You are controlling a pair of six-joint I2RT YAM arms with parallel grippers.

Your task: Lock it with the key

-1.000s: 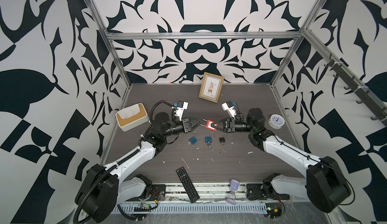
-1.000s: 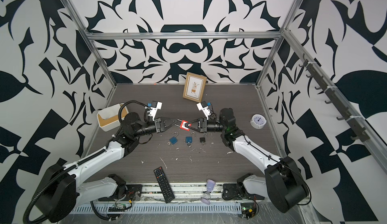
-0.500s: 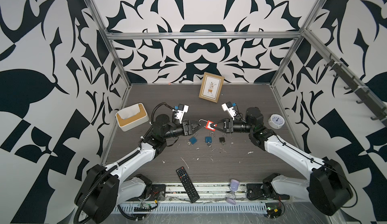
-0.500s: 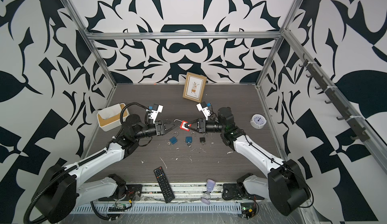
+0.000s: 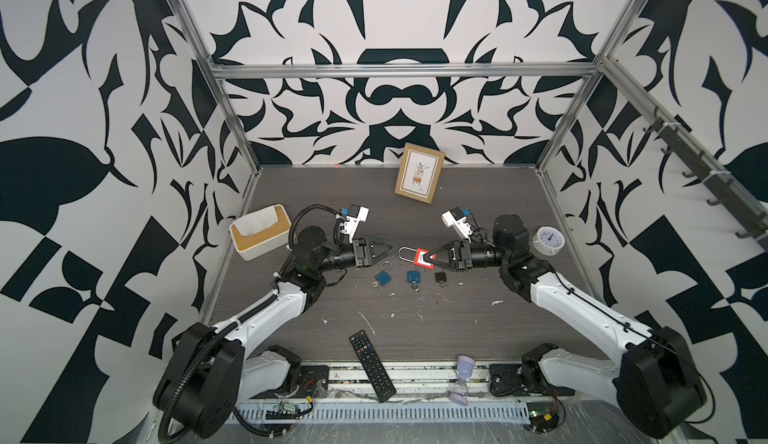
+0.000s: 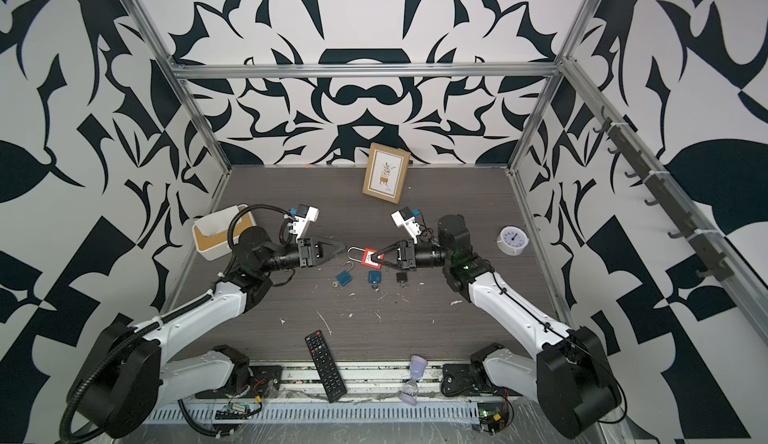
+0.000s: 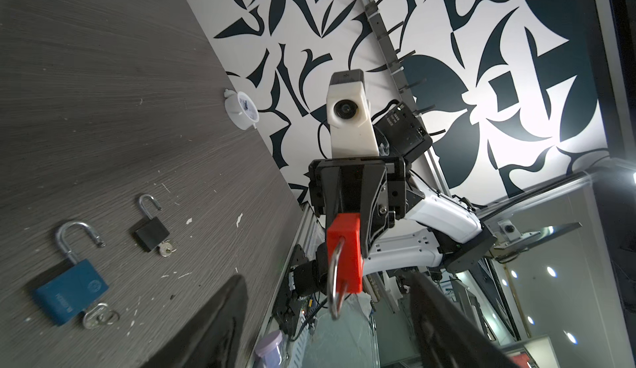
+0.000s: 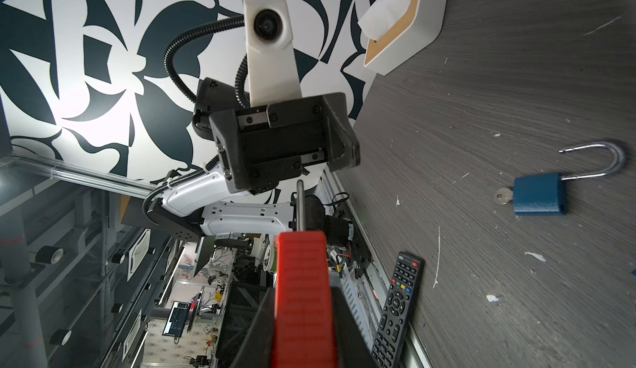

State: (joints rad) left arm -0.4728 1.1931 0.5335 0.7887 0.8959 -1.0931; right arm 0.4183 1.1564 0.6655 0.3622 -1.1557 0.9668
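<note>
Over the grey tabletop (image 5: 457,325) my right gripper (image 5: 428,256) clamps the red padlock (image 5: 420,256) while my left gripper (image 5: 392,247) gapes left of its shackle (image 5: 405,254); an off-centre push could twist it loose.

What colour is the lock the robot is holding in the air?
The padlock is red with a silver loop, clearest in the left wrist view.
</note>
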